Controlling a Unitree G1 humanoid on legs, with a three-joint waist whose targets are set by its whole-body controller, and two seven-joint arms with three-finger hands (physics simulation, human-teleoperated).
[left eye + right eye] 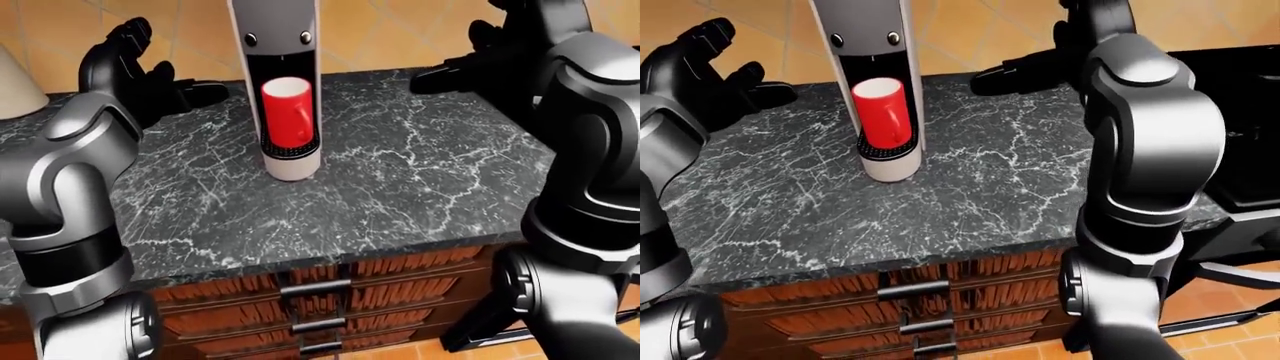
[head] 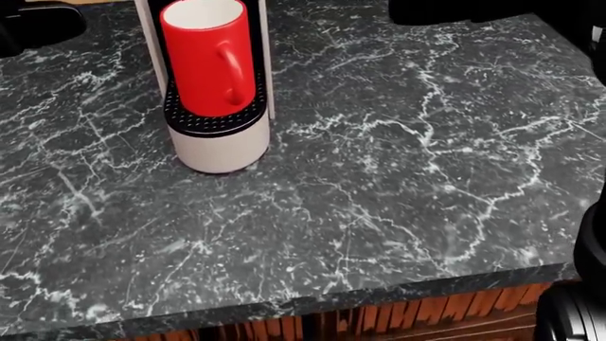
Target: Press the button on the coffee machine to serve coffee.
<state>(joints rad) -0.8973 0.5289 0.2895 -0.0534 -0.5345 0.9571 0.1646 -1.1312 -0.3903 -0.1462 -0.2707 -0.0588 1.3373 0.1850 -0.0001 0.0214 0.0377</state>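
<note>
The tall silver coffee machine (image 1: 275,45) stands on the dark marble counter (image 2: 426,177), two small round buttons (image 1: 305,36) on its face above the spout. A red mug (image 2: 207,60) sits on its perforated drip tray (image 2: 216,122), handle turned to the right of the view. My left hand (image 1: 165,67) hovers over the counter left of the machine, fingers spread and empty. My right hand (image 1: 1040,60) is raised to the machine's right at about button height, also open, a clear gap from the machine.
Wooden drawers (image 1: 320,300) with metal handles run under the counter edge. A cream object (image 1: 15,82) stands at the counter's far left. A black appliance (image 1: 1240,112) lies right of the counter. Orange tiles cover the floor.
</note>
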